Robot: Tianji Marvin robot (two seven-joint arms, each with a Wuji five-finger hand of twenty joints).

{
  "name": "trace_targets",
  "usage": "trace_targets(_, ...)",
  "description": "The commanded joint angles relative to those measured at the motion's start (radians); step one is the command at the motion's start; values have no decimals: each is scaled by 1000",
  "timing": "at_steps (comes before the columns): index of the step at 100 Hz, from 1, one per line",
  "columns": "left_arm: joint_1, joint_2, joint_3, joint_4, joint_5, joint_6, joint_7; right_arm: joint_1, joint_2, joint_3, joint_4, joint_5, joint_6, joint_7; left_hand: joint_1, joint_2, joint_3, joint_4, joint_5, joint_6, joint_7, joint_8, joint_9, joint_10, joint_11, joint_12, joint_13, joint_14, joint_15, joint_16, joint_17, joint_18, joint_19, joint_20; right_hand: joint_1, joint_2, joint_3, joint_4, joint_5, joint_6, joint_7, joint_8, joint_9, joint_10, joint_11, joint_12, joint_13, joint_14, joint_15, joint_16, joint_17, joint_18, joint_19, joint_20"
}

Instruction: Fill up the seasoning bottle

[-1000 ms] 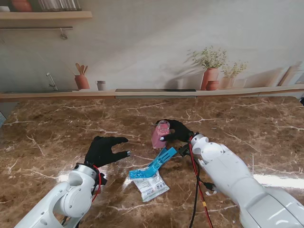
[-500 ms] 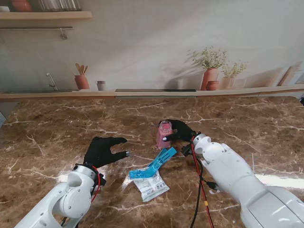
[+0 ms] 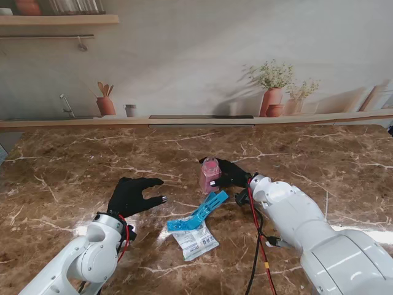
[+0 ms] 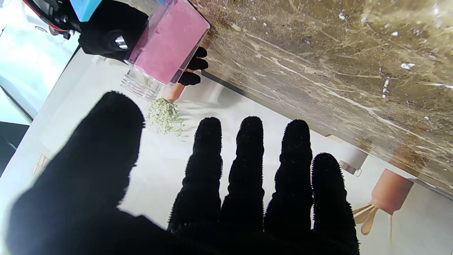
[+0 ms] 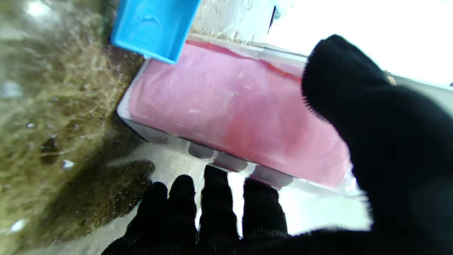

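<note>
Seasoning bottle (image 3: 209,174), clear and packed with pink powder, stands mid-counter, gripped in your right hand (image 3: 229,173): thumb on one face, fingers wrapped behind, likely to steady it for filling. Just nearer to you lies the blue scoop (image 3: 200,213), its end resting on a white sachet (image 3: 194,240). Your left hand (image 3: 132,195) hovers sideways over the marble counter (image 3: 73,166), fingers spread, holding nothing, well left of the bottle.

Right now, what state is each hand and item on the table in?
Seasoning bottle: upright, full of pink seasoning, no cap visible.
Right hand: shut on the bottle.
Left hand: open, holding nothing.
Blue scoop: lying on table.
Refill packet: lying flat.
</note>
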Motion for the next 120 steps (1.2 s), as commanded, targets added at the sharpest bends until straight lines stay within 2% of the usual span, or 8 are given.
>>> trace_targets(1, 6, 0, 0, -2, 3, 5, -3, -12, -9, -12, 6, 1, 14, 9, -35, 30, -40, 21, -11, 0, 389, 1, -22, 2, -15, -7, -23, -35, -15, -13, -21, -33, -23, 11, -42, -38, 23, 14, -61, -22, -23, -7, -72, -1, -11, 21, -50, -21, -34, -20, -1, 104, -24, 17)
trace_targets(29, 9, 2, -5, -8, 6, 10, -13, -18, -18, -1, 6, 21, 29, 35, -36, 30, -43, 21, -9, -4, 392, 2, -21, 2, -15, -7, -20, -35, -15, -13, -21, -31, -24, 11, -49, -59, 33, 5, -147, -95, -97, 1, -173, 9, -37, -7, -67, -18, -111, -21, 10, 101, -69, 22)
trace_targets(52, 7, 3, -6, -8, 7, 11, -17, -18, -16, 0, 7, 36, 45, 100, -37, 28, -40, 22, -9, -4, 393, 3, -18, 1, -14, -6, -21, -35, -15, -13, -22, -32, -25, 11, -17, -48, 18, 11, 60, -184, 74, 120, -178, 8, -80, -22, -67, -14, -134, -105, 26, 106, -134, -13)
trace_targets(65, 7, 4, -8, -9, 10, 11, -20, -22, -18, -4, 7, 39, 54, 109, -37, 27, -39, 21, -8, -6, 394, 3, -18, 3, -14, -6, -21, -35, -15, -12, -23, -31, -25, 11, 23, -21, 1, 22, 133, -221, 117, 134, -177, 0, -92, -25, -69, -18, -135, -140, 33, 111, -167, -43)
trace_targets(88, 9, 4, -9, -9, 11, 15, -19, -23, -24, -21, 7, 31, 56, 83, -38, 29, -37, 21, -9, -6, 393, 3, -20, 1, -14, -6, -21, -36, -15, -12, -24, -30, -27, 11, 36, -13, -4, 26, 288, -283, 307, 230, -165, -18, -60, -28, -67, -26, -132, -150, 41, 110, -185, -63)
trace_targets(103, 10, 4, -8, -9, 9, 16, -18, -23, -28, -26, 7, 19, 58, 40, -37, 29, -37, 21, -9, -4, 392, 2, -20, 1, -15, -6, -19, -35, -15, -12, -23, -31, -25, 11, 41, 14, -11, 26, 375, -333, 486, 362, -123, -35, 1, -38, -64, -39, -121, -105, 34, 103, -152, -33)
trace_targets(111, 10, 4, -9, -9, 9, 16, -20, -22, -28, -24, 7, 17, 57, 32, -36, 30, -37, 21, -8, -4, 392, 2, -20, 3, -15, -7, -21, -35, -15, -13, -22, -32, -25, 12, 80, 30, -57, -100, 408, -374, 550, 420, -86, -43, 23, -43, -62, -45, -111, -58, 28, 100, -131, -9)
trace_targets(120, 10, 3, -9, -9, 7, 16, -18, -20, -26, -21, 7, 14, 56, 22, -35, 33, -39, 20, -8, -3, 391, 2, -21, 4, -15, -7, -21, -33, -15, -12, -21, -31, -24, 12, 104, 61, -91, -132, 440, -407, 591, 475, -58, -52, 38, -42, -54, -50, -90, -26, 25, 96, -119, 6)
